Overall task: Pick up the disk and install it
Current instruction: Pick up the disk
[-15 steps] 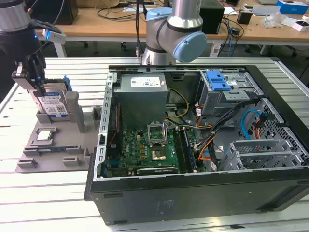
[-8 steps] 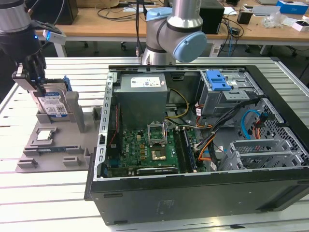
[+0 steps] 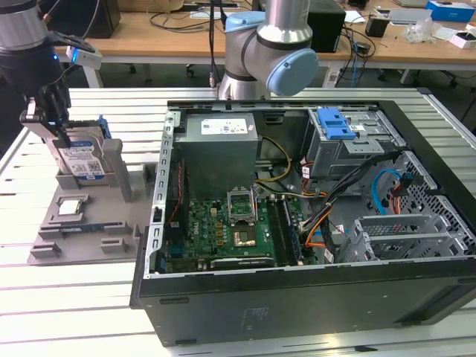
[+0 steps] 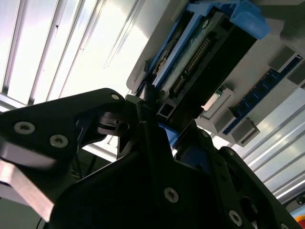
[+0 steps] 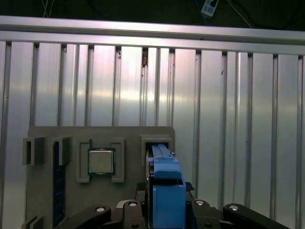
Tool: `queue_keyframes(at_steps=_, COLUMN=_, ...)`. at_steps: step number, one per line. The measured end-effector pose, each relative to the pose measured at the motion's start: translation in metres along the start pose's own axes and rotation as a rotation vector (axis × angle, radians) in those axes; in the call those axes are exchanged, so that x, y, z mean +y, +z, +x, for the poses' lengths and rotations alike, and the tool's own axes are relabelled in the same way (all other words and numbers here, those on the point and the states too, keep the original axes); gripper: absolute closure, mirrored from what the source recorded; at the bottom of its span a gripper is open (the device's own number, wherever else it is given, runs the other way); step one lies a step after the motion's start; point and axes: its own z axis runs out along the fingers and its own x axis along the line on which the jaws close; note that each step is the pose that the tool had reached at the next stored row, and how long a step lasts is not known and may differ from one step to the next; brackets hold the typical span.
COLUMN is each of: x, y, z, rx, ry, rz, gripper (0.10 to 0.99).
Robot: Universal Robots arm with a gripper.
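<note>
Metal-cased, stiff and judged weighty, the disk point(image 3: 82, 160) stands in the grey holder, its blue-railed edges not clamped in the gripper point(image 3: 58, 132).

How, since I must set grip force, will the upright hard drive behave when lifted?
The hard drive looks a rigid metal slab: likely stiff and heavy for its size. Upright in the grey holder, it could tip once freed. Its blue rails look smooth, perhaps slippery.

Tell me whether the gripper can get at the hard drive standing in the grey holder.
Probably yes: the gripper sits right at the top edge of the hard drive, which stands upright in the grey holder, with nothing between them.
</note>
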Motion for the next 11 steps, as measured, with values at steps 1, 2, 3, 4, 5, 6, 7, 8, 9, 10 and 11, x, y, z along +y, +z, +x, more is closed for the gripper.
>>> queue_keyframes(at_steps=1, x=0.0000, y=0.0001, z=0.0000, rx=0.0000, ry=0.000, rz=0.000, gripper=0.718)
queue_keyframes(at_steps=2, x=0.0000, y=0.0002, z=0.0000, rx=0.0000, ry=0.000, rz=0.000, gripper=0.718)
queue_keyframes(at_steps=3, x=0.0000, y=0.0002, z=0.0000, rx=0.0000, ry=0.000, rz=0.000, gripper=0.718)
queue_keyframes(at_steps=4, x=0.0000, y=0.0002, z=0.0000, rx=0.0000, ry=0.000, rz=0.000, gripper=0.718)
queue_keyframes(at_steps=5, x=0.0000, y=0.0003, z=0.0000, rx=0.0000, ry=0.000, rz=0.000, gripper=0.718)
queue_keyframes(at_steps=6, x=0.0000, y=0.0003, z=0.0000, rx=0.0000, ry=0.000, rz=0.000, gripper=0.718)
queue_keyframes(at_steps=7, x=0.0000, y=0.0004, z=0.0000, rx=0.0000, ry=0.000, rz=0.000, gripper=0.718)
queue_keyframes(at_steps=8, x=0.0000, y=0.0004, z=0.0000, rx=0.0000, ry=0.000, rz=0.000, gripper=0.718)
queue_keyframes(at_steps=9, x=0.0000, y=0.0004, z=0.0000, rx=0.0001, ry=0.000, rz=0.000, gripper=0.718)
queue_keyframes(at_steps=10, x=0.0000, y=0.0004, z=0.0000, rx=0.0000, ry=0.000, rz=0.000, gripper=0.718)
queue_keyframes(at_steps=11, x=0.0000, y=0.0005, z=0.0000, rx=0.0000, ry=0.000, rz=0.000, gripper=0.718)
